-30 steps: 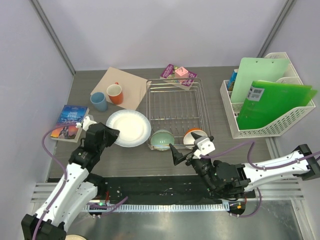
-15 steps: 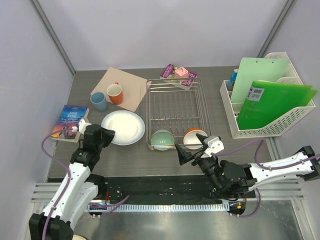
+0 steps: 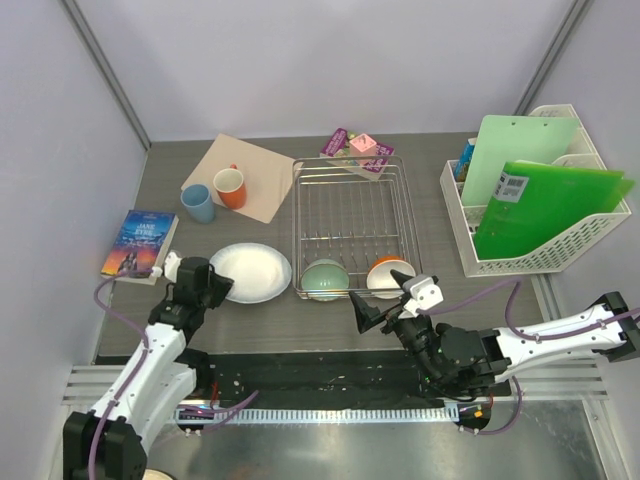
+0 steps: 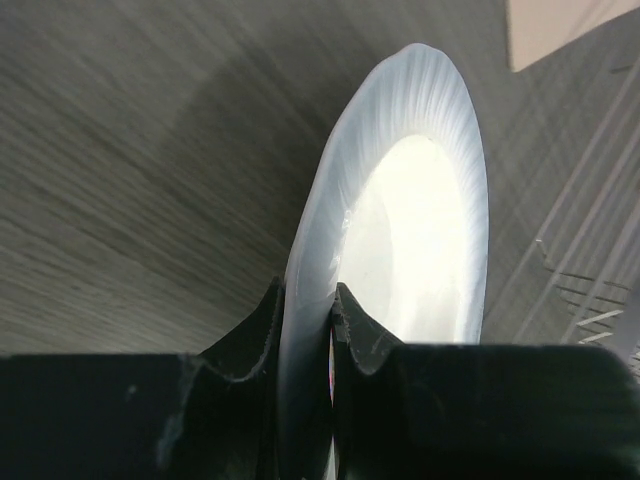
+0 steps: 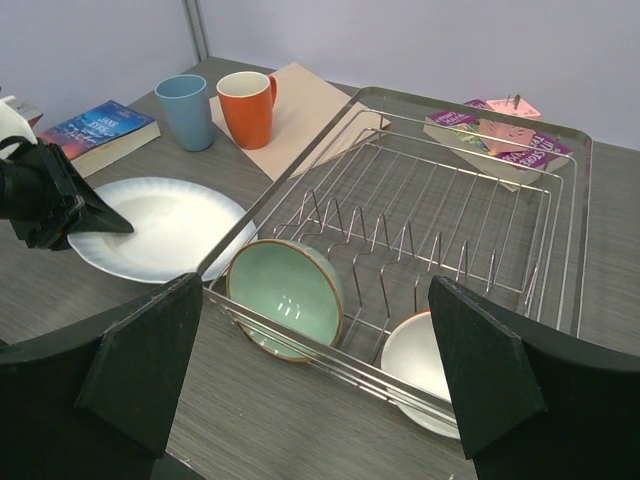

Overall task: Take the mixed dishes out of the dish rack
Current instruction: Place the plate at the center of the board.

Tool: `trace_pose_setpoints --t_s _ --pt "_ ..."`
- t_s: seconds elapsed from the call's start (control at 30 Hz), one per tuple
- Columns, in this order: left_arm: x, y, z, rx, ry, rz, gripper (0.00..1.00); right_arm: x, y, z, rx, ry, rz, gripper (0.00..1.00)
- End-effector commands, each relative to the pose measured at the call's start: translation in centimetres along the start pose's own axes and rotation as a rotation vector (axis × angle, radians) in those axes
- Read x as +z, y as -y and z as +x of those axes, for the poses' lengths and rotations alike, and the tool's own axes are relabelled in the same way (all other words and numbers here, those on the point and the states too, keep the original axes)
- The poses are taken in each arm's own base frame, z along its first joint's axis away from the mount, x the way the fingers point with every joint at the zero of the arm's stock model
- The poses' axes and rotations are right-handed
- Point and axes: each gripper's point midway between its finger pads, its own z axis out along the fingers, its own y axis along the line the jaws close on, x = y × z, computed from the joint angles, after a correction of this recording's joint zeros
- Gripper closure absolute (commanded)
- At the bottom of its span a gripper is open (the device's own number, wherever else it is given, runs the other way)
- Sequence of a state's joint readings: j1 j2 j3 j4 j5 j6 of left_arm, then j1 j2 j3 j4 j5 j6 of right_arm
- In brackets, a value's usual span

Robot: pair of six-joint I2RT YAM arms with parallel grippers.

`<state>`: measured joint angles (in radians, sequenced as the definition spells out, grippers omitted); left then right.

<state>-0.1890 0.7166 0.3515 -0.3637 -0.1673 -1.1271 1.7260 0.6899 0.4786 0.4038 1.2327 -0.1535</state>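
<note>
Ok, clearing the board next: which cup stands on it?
The orange-red mug, upright on the tan board. The light-blue cup stands beside it on the table, off the board.

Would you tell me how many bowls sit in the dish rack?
2: the pale green bowl at the near-left corner of the dish rack, the cream bowl at its near-right corner. None appears hidden.

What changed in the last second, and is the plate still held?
The left gripper, jaws still clamped on the white plate, drew it lower and toward the near edge. The right gripper stayed open, barely shifting. Green bowl, cream bowl, blue cup and orange mug did not move.
</note>
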Motion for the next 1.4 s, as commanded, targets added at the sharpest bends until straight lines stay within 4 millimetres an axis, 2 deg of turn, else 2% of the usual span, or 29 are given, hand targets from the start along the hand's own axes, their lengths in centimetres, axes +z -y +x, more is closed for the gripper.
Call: trace_pose_setpoints --t_s 0.0,0.3,0.33,0.4,0.43,0.5,0.53,0.6,0.63,0.73,0.87,0.9,0.97,1.0,1.07,1.1,1.2,1.27,1.37 --pt "0.5 2.4 -2.0 -0.126 0.067 0.081 1.00 0.1 -0.2 -0.7 0.064 0.008 0.002 0.00" --pt "1.5 -0.8 -2.4 -0.145 0.091 -0.060 0.98 -0.1 0.2 -0.4 0.075 -0.004 0.008 0.00" --pt "1.6 -1.1 -2.5 -0.140 0.088 -0.077 0.85 -0.1 0.2 -0.3 0.074 -0.006 0.013 0.00" --pt "1.6 -1.5 -2.4 -0.139 0.075 -0.100 0.66 -0.1 0.2 -0.3 0.076 -0.008 0.011 0.00" --pt "1.7 -1.6 -2.5 -0.135 0.072 -0.111 0.50 -0.1 0.3 -0.2 0.073 -0.010 0.015 0.00" --pt "1.6 -1.5 -2.5 -0.131 0.064 -0.115 0.37 -0.2 0.2 -0.2 0.072 -0.012 0.014 0.00" --pt "1.5 -1.3 -2.6 -0.132 0.065 -0.110 0.27 -0.2 0.3 -0.2 0.072 -0.012 0.017 0.00" --pt "1.4 -1.5 -2.5 -0.129 0.059 -0.120 0.19 -0.2 0.4 -0.2 0.070 -0.012 0.020 0.00" --pt "1.3 -1.3 -2.6 -0.126 0.058 -0.119 0.11 -0.1 0.4 -0.1 0.069 -0.013 0.023 0.00" --pt "0.6 -1.0 -2.8 -0.116 0.050 -0.123 0.02 -0.2 0.4 0.0 0.066 -0.015 0.024 0.00" --pt "-1.5 0.9 -4.1 -0.094 0.064 -0.081 0.00 -0.2 0.4 0.1 0.063 -0.018 0.026 0.00" --pt "-2.4 2.3 -5.1 -0.078 0.085 -0.045 0.00 -0.2 0.4 0.0 0.065 -0.018 0.026 0.00" --pt "-3.6 2.9 -6.1 -0.052 0.103 -0.057 0.00 -0.1 0.2 0.0 0.059 -0.018 0.024 0.00" --pt "-4.9 4.7 -7.6 -0.030 0.130 -0.022 0.00 0.0 0.1 -0.2 0.056 -0.016 0.023 0.00" --pt "-5.9 5.4 -8.4 0.002 0.135 -0.035 0.00 0.1 -0.2 -0.2 0.038 -0.018 0.021 0.00" --pt "-7.1 7.0 -9.6 0.006 0.158 -0.002 0.00 0.2 -0.4 -0.5 0.043 -0.014 0.021 0.00" --pt "-8.7 9.0 -10.9 0.038 0.178 0.044 0.00 0.4 -1.1 -0.7 0.020 -0.016 0.018 0.00" --pt "-9.2 9.9 -11.3 0.071 0.181 0.068 0.00 0.5 -1.5 -0.6 0.007 -0.019 0.013 0.00" --pt "-9.0 11.7 -10.2 0.183 0.094 0.139 0.00 1.2 -1.3 -1.1 0.015 -0.020 0.052 0.00"
